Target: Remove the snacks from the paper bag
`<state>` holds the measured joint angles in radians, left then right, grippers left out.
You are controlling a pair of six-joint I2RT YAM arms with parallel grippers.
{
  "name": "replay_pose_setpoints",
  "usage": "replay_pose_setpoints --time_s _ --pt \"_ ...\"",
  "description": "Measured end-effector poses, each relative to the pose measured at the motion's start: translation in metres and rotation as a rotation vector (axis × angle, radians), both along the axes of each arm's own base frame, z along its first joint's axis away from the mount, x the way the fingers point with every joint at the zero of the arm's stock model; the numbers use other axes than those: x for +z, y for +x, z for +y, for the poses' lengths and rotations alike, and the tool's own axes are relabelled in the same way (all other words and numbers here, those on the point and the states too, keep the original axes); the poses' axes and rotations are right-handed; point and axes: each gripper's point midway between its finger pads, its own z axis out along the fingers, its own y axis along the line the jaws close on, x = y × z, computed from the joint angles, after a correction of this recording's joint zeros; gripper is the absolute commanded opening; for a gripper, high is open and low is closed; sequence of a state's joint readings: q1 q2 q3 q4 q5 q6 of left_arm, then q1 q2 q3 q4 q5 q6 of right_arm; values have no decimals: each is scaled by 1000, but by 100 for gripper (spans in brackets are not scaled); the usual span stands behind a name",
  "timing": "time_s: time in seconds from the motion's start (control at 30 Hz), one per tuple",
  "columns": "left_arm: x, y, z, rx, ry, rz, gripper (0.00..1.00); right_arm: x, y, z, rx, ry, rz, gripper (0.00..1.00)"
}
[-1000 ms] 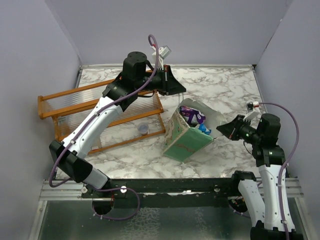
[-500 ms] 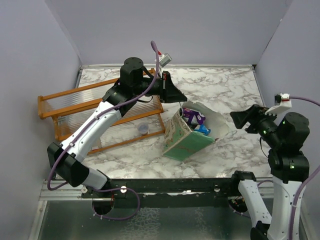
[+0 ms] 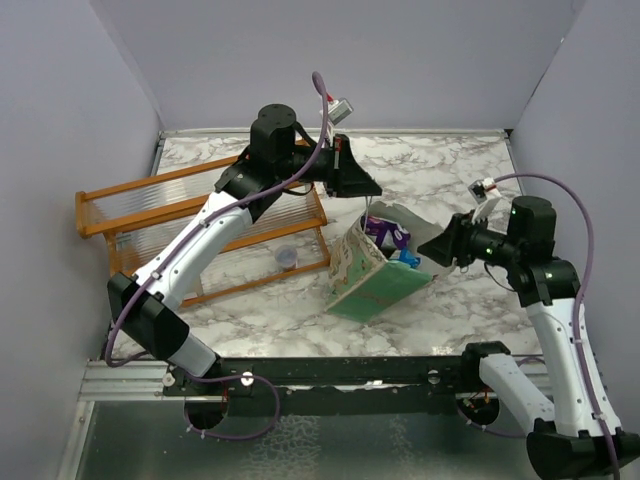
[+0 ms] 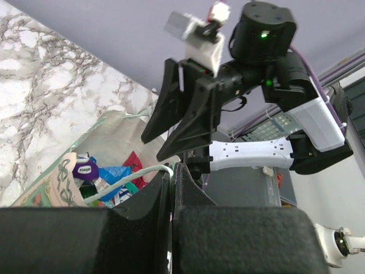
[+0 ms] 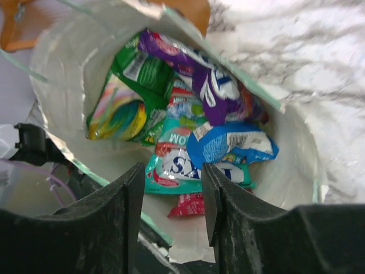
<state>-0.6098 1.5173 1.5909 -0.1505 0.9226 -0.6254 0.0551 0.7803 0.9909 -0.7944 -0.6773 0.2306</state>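
Top view: bag [image 3: 372, 283], mint-green paper, boxy and creased, sits tilted mid-table [image 3: 450, 170] on a grey-veined marble surface. Its mouth is turned toward the right edge, with snacks [image 3: 388, 236] showing at the opening. Left gripper [image 3: 366, 188] hangs just above the mouth; right gripper [image 3: 432, 247] is at the mouth's right side. Rack [image 3: 200, 225], orange wood with clear ribbed panels, stands along the left edge. Left wrist view: black fingers are pressed together, pinching the thin white string handle [image 4: 137, 178]; packet print is too small to read here. Right wrist view: fingers [image 5: 132, 211] are spread with nothing between them, pointing into the bag, whose lining is cream-white. Inside is a heap of shiny crinkled packets: purple packet [image 5: 212, 85] uppermost, green-yellow packet [image 5: 117, 111] at left, blue packet [image 5: 228, 147] below, teal-white packet [image 5: 171, 168] with "OM" legible, red packet [image 5: 187, 206] lowest. The remaining lettering is unreadable.
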Motion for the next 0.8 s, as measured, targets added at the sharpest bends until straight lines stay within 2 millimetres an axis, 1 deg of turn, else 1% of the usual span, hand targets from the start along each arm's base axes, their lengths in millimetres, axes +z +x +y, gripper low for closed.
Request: replay_pose_setpoints --time_s 0.1,0.17,0.33,0.5,0.63,0.7,0.8 --pt "-2 2 -3 -17 -4 6 0 -24 -2 7 39 7 77 37" --pt "-2 2 -5 -32 -11 6 0 -32 -6 11 58 4 111 36" --pt "2 -2 -14 -76 -25 7 0 -38 -16 24 130 -5 136 31" --pt "4 -7 -28 -112 -28 8 0 -41 -35 40 219 3 151 30" --pt "1 -7 -35 -124 -22 17 0 -48 -52 56 296 3 184 31" --pt "1 -5 -37 -124 -18 22 0 -49 -64 69 356 -7 193 32" --pt "-1 -3 -40 -125 -14 32 0 -52 -77 87 423 -35 192 36"
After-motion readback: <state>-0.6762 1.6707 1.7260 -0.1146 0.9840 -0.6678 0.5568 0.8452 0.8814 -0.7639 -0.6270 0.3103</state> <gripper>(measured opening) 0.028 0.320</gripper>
